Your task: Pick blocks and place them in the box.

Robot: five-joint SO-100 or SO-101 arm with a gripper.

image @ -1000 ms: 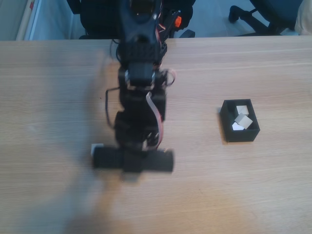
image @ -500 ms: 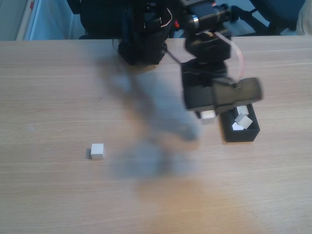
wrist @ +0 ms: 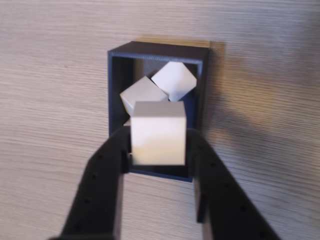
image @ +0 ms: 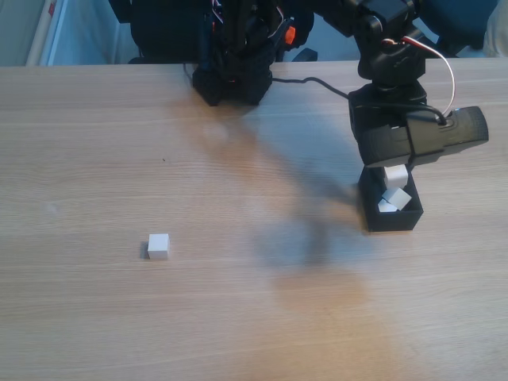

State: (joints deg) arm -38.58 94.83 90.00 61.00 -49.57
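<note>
Gripper (wrist: 158, 145) clamps a white block (wrist: 158, 132) directly over the black box (image: 391, 217), near the table's (image: 95, 143) right edge. Blocks already in box (wrist: 173, 80): at least two. One more block (image: 159, 246) left loose, left-centre. Judged mid-task: release pending, one pick remaining.
</note>
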